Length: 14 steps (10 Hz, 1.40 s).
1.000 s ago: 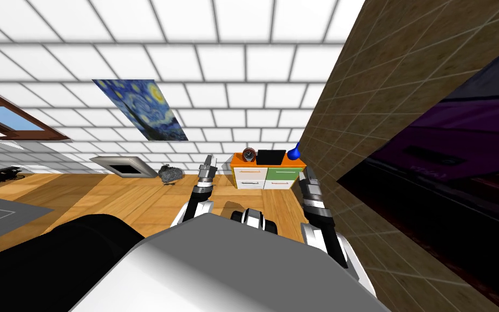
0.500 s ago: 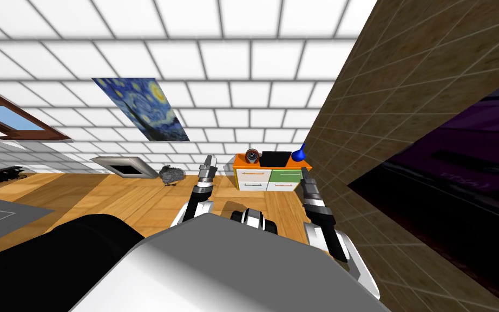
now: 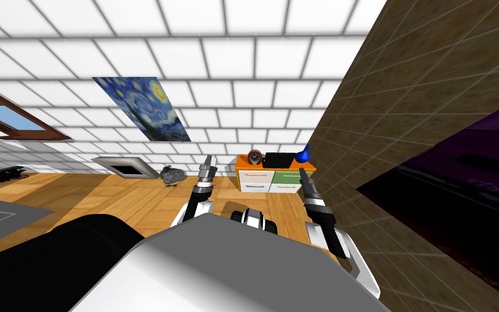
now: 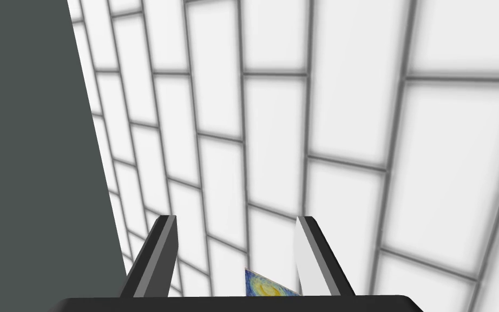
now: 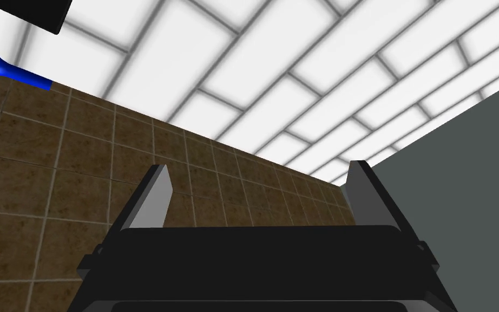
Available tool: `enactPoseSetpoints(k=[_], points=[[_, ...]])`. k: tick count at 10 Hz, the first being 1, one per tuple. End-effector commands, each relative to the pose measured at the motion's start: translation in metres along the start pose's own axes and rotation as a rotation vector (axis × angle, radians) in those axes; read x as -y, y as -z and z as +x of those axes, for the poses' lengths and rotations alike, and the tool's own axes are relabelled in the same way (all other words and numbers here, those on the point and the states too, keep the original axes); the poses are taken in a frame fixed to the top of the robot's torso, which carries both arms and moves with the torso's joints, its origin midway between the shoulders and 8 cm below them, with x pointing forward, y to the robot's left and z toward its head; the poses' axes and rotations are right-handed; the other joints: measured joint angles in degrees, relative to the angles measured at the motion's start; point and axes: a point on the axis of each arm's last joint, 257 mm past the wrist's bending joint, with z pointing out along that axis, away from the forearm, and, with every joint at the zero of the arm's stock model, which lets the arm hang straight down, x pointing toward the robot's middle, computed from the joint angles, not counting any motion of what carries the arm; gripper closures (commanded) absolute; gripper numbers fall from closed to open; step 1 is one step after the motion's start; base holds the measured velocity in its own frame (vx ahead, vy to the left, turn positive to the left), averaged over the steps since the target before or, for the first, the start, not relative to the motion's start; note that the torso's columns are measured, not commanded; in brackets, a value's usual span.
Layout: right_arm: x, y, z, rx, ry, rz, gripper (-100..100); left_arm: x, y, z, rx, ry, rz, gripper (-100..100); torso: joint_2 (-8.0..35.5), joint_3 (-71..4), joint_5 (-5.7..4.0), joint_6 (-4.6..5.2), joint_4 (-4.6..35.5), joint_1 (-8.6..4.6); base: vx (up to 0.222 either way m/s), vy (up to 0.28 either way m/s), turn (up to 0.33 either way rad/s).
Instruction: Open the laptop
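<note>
Nearest: the left gripper (image 3: 209, 160) is hanging just above the chest tip, over the wooden floor (image 3: 135, 200). Its two fingers (image 4: 162, 252) are standing well apart with nothing between them. The right gripper (image 3: 300, 171) is likewise spread wide and holding nothing.

Against 1.0 s ago, the right gripper is sitting a little further inward. Its tip is now overlapping the right end of the cabinet (image 3: 267, 181) in the head view. The whole head view has also slid: the brown tiled wall (image 3: 405, 97) and the cabinet are lying further right. That is the robot's own move, not the furniture's.

The laptop (image 3: 278, 160) is resting on the cabinet's orange top, between a round clock (image 3: 254, 157) and a blue vase (image 3: 303, 155), well apart from both grippers. It is showing as a small dark rectangle, and its lid is up.

The right wrist view is catching the vase's blue neck beside a black corner (image 5: 26, 11), possibly the laptop's. Farthest, a blue swirled painting (image 3: 143, 108) is hanging on the white tiled wall (image 3: 275, 59).
</note>
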Motion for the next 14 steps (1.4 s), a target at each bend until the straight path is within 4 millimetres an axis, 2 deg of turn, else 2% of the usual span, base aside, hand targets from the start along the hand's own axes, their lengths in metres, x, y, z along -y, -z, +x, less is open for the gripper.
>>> enactPoseSetpoints(k=[1, 6, 7, 8, 9, 10, 11, 14], points=[[0.009, -0.002, 0.0, -0.009, 0.088, 0.014, -100, 0.0, 0.0, 0.0, 0.0, 0.0, 0.0, 0, -0.03, -0.01, 0.0, -0.01, 0.0, 0.04, 0.038, 0.066, 0.009], [0.034, -0.005, -0.001, -0.035, 0.313, 0.054, -100, 0.0, 0.0, 0.0, 0.0, 0.0, 0.0, 0, 0.0, 0.0, -0.01, 0.0, 0.0, -0.03, 0.049, 0.081, 0.014], [0.034, -0.005, -0.001, -0.035, 0.321, 0.053, -100, 0.0, 0.0, 0.0, 0.0, 0.0, 0.0, 0, -0.04, -0.02, 0.0, -0.01, -0.01, 0.06, 0.053, 0.079, 0.009], [0.043, -0.006, -0.002, -0.045, 0.392, 0.068, -100, 0.0, 0.0, 0.0, 0.0, 0.0, 0.0, 0, 0.0, -0.01, 0.01, 0.0, 0.0, 0.05, 0.048, 0.1, 0.014], [0.043, -0.006, -0.002, -0.045, 0.4, 0.068, -100, 0.0, 0.0, 0.0, 0.0, 0.0, 0.0, 0, 0.01, 0.01, 0.02, -0.01, 0.0, 0.11, 0.036, 0.083, 0.008], [0.052, -0.007, -0.003, -0.055, 0.469, 0.084, -100, 0.0, 0.0, 0.0, 0.0, 0.0, 0.0, 0, 0.05, 0.03, 0.01, 0.0, 0.02, 0.02, 0.047, 0.082, 0.019], [0.052, -0.007, -0.003, -0.056, 0.479, 0.084, -100, 0.0, 0.0, 0.0, 0.0, 0.0, 0.0, 0, 0.0, 0.01, 0.0, -0.01, 0.01, 0.01, 0.046, 0.071, 0.01], [0.073, -0.009, -0.005, -0.079, 0.622, 0.118, -100, 0.0, 0.0, 0.0, 0.0, 0.0, 0.0, 0, 0.01, 0.0, 0.01, 0.0, 0.0, 0.03, 0.043, 0.091, 0.014]])
